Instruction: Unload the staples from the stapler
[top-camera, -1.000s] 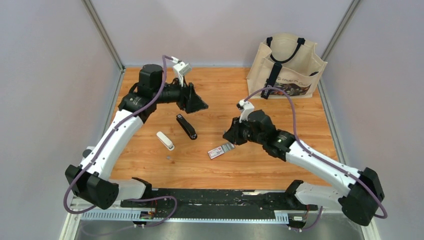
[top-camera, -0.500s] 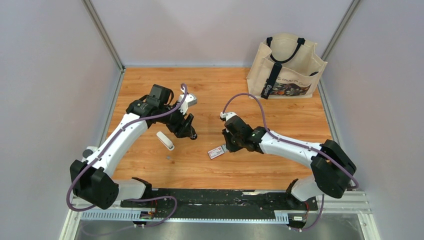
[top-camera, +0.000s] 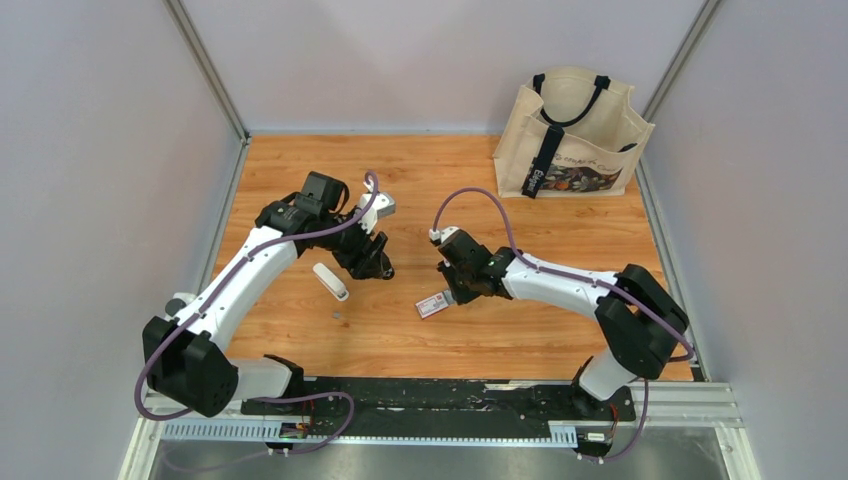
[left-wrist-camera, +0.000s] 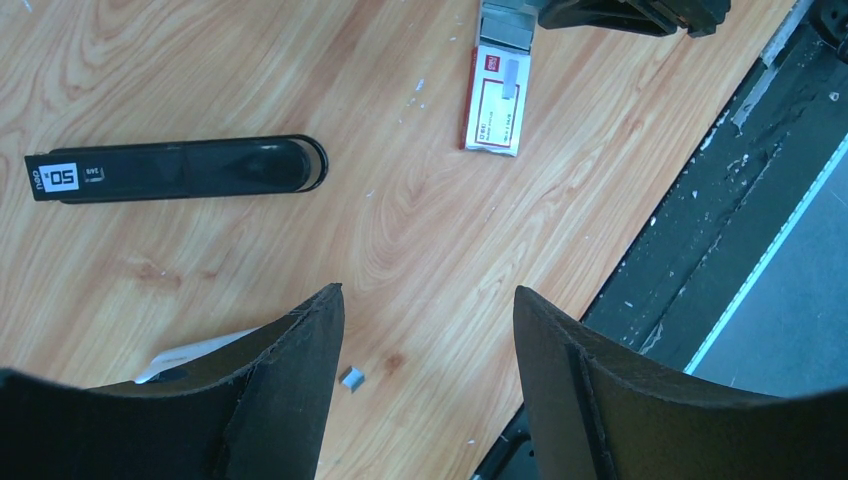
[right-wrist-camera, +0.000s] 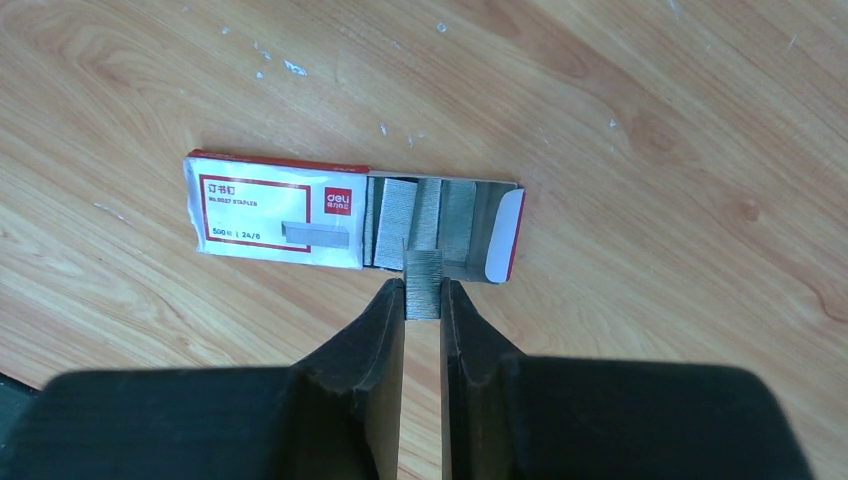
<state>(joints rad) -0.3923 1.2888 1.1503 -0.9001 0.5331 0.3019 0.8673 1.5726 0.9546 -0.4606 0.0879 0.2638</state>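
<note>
A short grey strip of staples (right-wrist-camera: 423, 283) sits pinched in my right gripper (right-wrist-camera: 423, 292), which is shut on it just above the open end of the red-and-white staple box (right-wrist-camera: 275, 208). More strips lie in the box's open tray (right-wrist-camera: 455, 228). The black stapler (left-wrist-camera: 175, 170) lies closed on the wood. My left gripper (left-wrist-camera: 428, 295) hangs open above the table beside it, holding nothing. A tiny grey staple piece (left-wrist-camera: 351, 378) lies on the wood by its left finger. From above, the left gripper (top-camera: 370, 260) covers most of the stapler (top-camera: 385, 270).
A small white stapler (top-camera: 330, 281) lies left of the black one. A beige tote bag (top-camera: 575, 130) stands at the back right. The staple box (top-camera: 433, 305) is mid-table under the right gripper (top-camera: 452, 288). The black base rail (top-camera: 440, 395) runs along the near edge.
Both arms have come down. The left gripper dropped from the back to over the black stapler. The right gripper came down to the staple box, still shut on the strip.
</note>
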